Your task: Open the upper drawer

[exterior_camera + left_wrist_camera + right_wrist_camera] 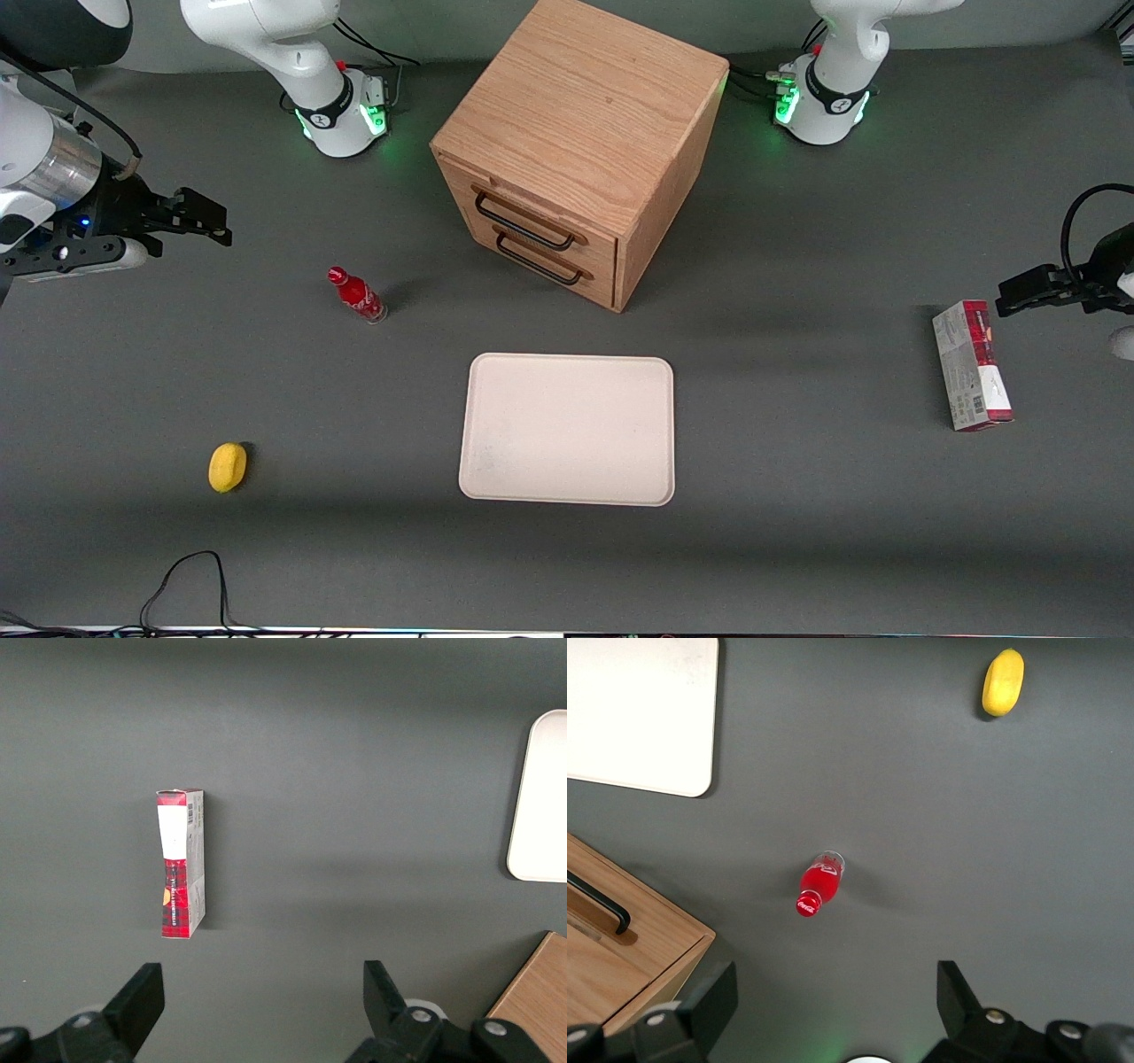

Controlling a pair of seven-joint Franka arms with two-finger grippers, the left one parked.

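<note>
1. The wooden cabinet (580, 133) stood on the grey surface (797, 532), farther from the front camera than the tray (567, 430), its two drawer fronts turned toward the working arm's end
2. The upper drawer (532, 208) sat shut, flush with the cabinet face, its black wire handle (524, 221) just above the like handle of the lower drawer (545, 257)
3. The hand (205, 221) hung above the surface toward the working arm's end, well apart from the upper drawer and touching nothing
4. The hand's fingers (713, 997) were spread wide with nothing between them
5. A red bottle (357, 295) stood upright between the hand and the cabinet, nearer the front camera than both; in the right wrist view it (818, 883) lay just past the fingertips
6. A yellow fruit (228, 467) lay nearer the front camera than the bottle
7. A red and white carton (972, 365) lay toward the parked arm's end
</note>
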